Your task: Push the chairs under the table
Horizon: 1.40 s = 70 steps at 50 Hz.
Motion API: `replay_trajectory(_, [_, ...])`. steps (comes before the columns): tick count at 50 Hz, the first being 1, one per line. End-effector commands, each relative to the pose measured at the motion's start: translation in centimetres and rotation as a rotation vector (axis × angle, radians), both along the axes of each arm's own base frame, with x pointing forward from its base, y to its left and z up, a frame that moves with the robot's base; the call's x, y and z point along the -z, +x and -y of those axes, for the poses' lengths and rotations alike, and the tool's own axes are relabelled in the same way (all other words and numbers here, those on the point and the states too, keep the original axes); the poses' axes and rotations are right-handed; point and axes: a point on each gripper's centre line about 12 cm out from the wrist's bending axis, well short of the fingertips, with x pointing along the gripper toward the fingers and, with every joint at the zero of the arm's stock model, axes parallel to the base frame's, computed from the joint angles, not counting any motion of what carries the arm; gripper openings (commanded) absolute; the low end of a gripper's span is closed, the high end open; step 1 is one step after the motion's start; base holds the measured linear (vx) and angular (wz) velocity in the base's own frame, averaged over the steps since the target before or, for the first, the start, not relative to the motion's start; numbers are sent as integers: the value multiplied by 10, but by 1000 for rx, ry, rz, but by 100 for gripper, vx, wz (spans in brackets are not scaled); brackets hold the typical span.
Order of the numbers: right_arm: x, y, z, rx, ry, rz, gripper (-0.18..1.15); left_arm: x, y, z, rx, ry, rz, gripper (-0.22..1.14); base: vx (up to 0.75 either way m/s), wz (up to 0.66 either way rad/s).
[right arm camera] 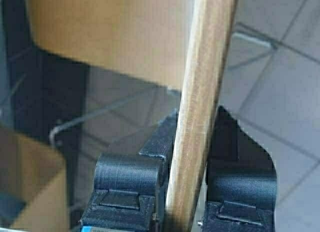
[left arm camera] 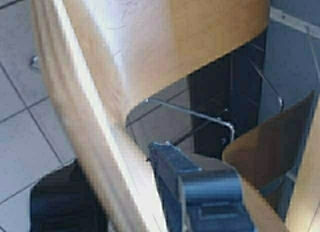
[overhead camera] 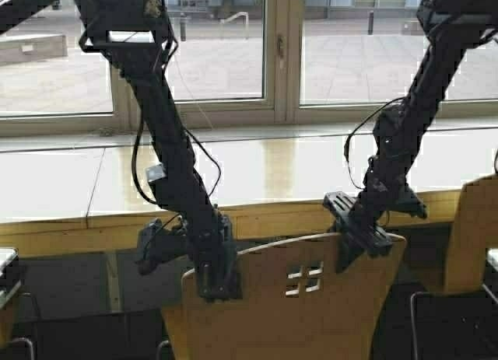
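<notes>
Fingers of the right gripper [right arm camera: 186,187] sat one on each face of the middle chair's backrest [overhead camera: 311,298], closed on its top edge near the right corner; the right wrist view showed the plywood edge running straight up between them. Fingers [left arm camera: 200,192] of the left gripper [overhead camera: 218,278]: one dark finger lay against the same backrest at its left corner; whether the pair was closed on the wood could not be told.

Item, middle chair: light tan moulded plywood, four small square holes in the backrest, standing square to the surface [overhead camera: 257,169], back toward the robot, seat facing the window. The backrest's long axis ran left to right, parallel to the light wood front edge [overhead camera: 272,216].

Item, right-hand chair [overhead camera: 471,235]: same make, partly in view at the high view's right margin, backrest close to the front edge.

Item, left-hand chair [overhead camera: 8,305]: only a sliver visible at the left margin.

Progress, as judged: the middle chair's backrest top stood short of the front edge, with a dark gap between, so the push appeared incomplete. Remaining: drive it forward until the seat went under the surface. The state of the other chairs could not be settled from these views.
</notes>
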Motion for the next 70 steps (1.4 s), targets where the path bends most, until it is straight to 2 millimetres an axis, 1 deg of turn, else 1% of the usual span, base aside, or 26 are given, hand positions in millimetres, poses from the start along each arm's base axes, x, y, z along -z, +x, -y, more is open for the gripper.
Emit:
replay_trajectory(1, [6,-4,1,-44,-25,2,4,-22,33,-42,-54,42,76,3,23,3])
replay_trajectory(4, [8,-8,1,-45,-23,-12,4,-22,32,-45,-56,46,72,3,22,3])
replay_trajectory(7, [5,-10,1,-47,-21,-16,4,-24,32,-47,-58,49,71,3,21,2])
replay_trajectory(12, [3,-12,0,-57,-30,-14,4,-29,36,-51,-64,48,81,3,21,1])
replay_trajectory(17, [2,-15,0,-60,-29,-22,4,-34,38,-50,-53,48,92,3,21,-1])
replay_trajectory(29, [7,-18,0,-66,-34,-30,4,-34,37,-50,-30,66,94,3,21,5])
replay_trajectory(37, [14,-28,2,-73,-42,-58,4,-35,34,-51,-15,80,88,3,18,4])
replay_trajectory(46, [13,-30,2,-74,-43,-61,4,-38,38,-50,-13,77,100,3,16,1])
replay_trajectory(48, [11,-30,3,-78,-46,-58,4,-39,37,-48,-3,79,100,3,16,1])
replay_trajectory(51, [12,-37,3,-92,-53,-75,4,-41,34,-49,11,86,95,3,16,2])
replay_trajectory(54, [12,-41,4,-100,-59,-82,4,-42,31,-50,16,90,89,3,16,5])
replay_trajectory(59, [16,-54,9,-132,-81,-110,4,-45,27,-45,40,94,89,4,15,6])
replay_trajectory(62, [17,-58,9,-155,-93,-117,4,-47,24,-42,48,95,87,4,15,5])
replay_trajectory(65, [18,-60,10,-166,-98,-121,5,-50,21,-39,56,95,87,4,14,4])
replay_trajectory(70, [15,-59,8,-178,-90,-120,5,-49,20,-39,58,94,83,4,12,2])
